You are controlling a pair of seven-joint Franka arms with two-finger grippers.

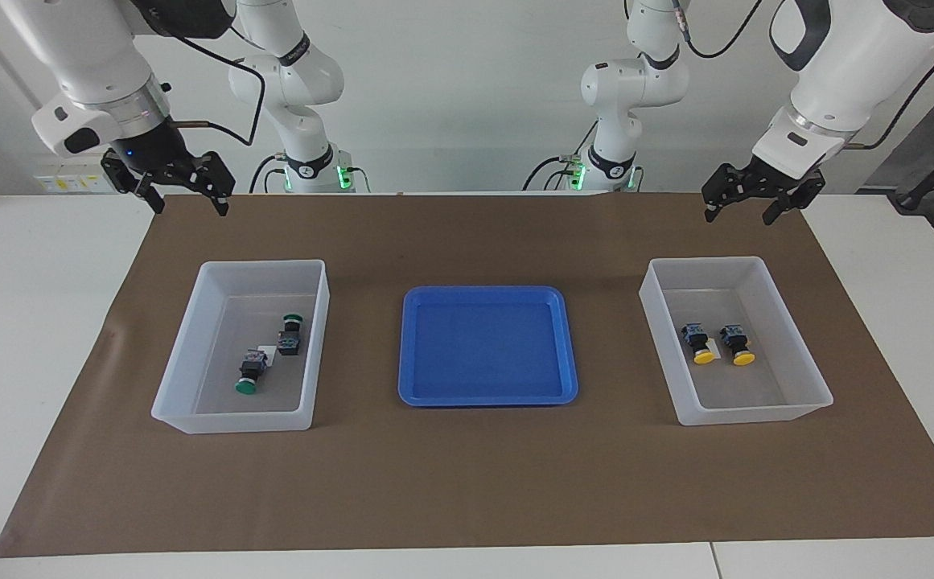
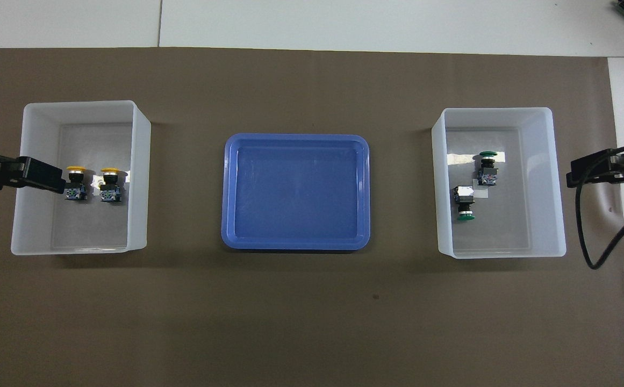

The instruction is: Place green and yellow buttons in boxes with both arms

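Currently, two green buttons (image 1: 269, 359) are seen lying in the box (image 1: 185, 366) toward the right arm's end of the table (image 1: 467, 482), and two yellow buttons (image 1: 716, 344) side by side in the box (image 1: 796, 354) toward the left arm's end. A blue tray (image 1: 434, 394) is set between the boxes. The right pincer (image 1: 185, 205) is held spread wide and empty above the mat, near its box. The left pincer (image 1: 742, 207) is likewise held wide and empty.
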